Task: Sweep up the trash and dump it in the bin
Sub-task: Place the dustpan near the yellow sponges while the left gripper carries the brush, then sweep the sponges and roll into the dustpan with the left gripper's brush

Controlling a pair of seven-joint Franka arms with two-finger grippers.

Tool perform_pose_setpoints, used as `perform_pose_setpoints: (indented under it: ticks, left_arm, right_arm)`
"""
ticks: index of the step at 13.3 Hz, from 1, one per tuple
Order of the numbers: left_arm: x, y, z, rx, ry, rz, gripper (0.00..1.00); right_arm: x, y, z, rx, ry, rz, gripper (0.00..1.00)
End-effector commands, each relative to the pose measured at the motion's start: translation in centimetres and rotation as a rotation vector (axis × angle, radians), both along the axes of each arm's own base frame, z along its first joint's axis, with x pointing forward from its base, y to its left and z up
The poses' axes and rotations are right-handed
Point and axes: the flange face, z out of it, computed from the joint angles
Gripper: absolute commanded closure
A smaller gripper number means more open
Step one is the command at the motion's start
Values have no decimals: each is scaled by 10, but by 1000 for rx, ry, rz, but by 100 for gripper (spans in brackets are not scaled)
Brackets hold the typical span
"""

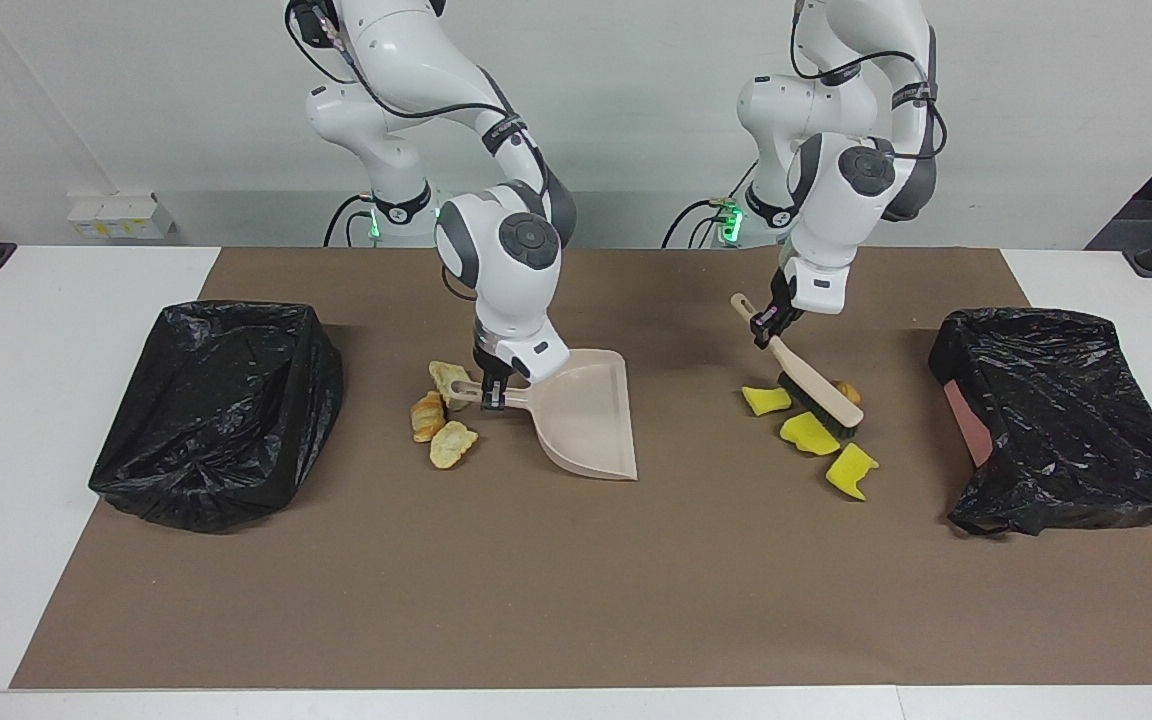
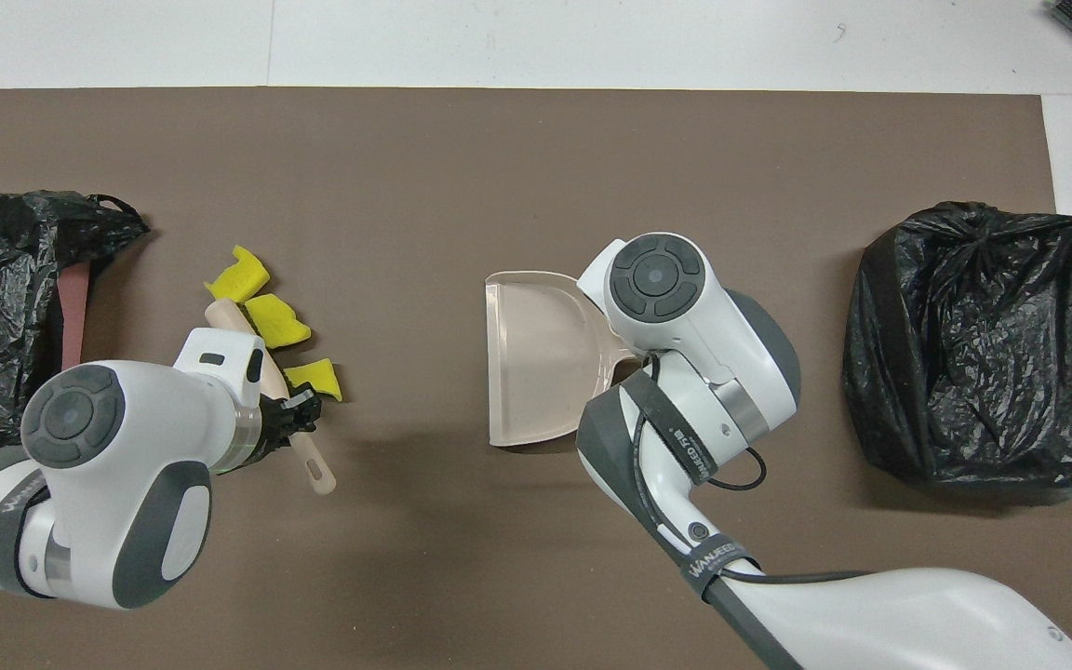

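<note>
Gripping the brush by its handle, our left gripper is closing its fingers around the beige stem — the bristle head is resting on the brown mat toward the left arm's end of the table, and the tan-orange lump is sitting right against it. We are holding the dustpan with our right gripper, fingers clamped on its handle, the pan lying on the mat near the table's middle with its mouth pointing toward the left arm's side.

Farther out from the brush, we are seeing the three yellow wedges lying close together on the mat, one just beside the bristles. Next to the dustpan's handle, toward the right arm's end, the three bread pieces are clustering in a small heap, not in the pan.

At each end of the mat a black-bagged bin is standing — one bin on the right arm's end, another bin on the left arm's, its bag slumping sideways.
</note>
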Motion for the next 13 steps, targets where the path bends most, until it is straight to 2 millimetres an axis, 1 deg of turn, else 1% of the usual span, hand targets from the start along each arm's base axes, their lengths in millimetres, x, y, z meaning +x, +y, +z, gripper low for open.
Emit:
perform_pose_setpoints:
  ticks: [1, 2, 3, 4, 7, 9, 10, 12, 13]
  left_arm:
    - [14, 6, 34, -18, 3, -74, 100]
    - [22, 12, 48, -18, 18, -96, 100]
    - [29, 27, 57, -19, 27, -112, 100]
    - [32, 44, 56, -20, 28, -143, 100]
    - [33, 118, 44, -31, 42, -258, 100]
    - [30, 145, 28, -41, 52, -331, 100]
    - [30, 159, 11, -48, 74, -347, 100]
    - [38, 164, -4, -48, 59, -402, 100]
    - [40, 162, -11, -50, 66, -407, 100]
  right_arm:
    - [-8, -8, -1, -13, -17, 4, 100]
    - [-8, -9, -2, -13, -17, 5, 100]
    - [-7, -10, -2, -11, -20, 2, 100]
    - [-7, -11, -3, -11, -19, 1, 100]
    - [-10, -12, -5, -14, -14, 1, 100]
    - [-13, -13, -6, -16, -10, 2, 100]
    - [-13, -13, -7, -16, -10, 2, 100]
    - [-13, -13, -6, -16, -10, 2, 100]
    - [-13, -13, -7, -15, -8, 1, 100]
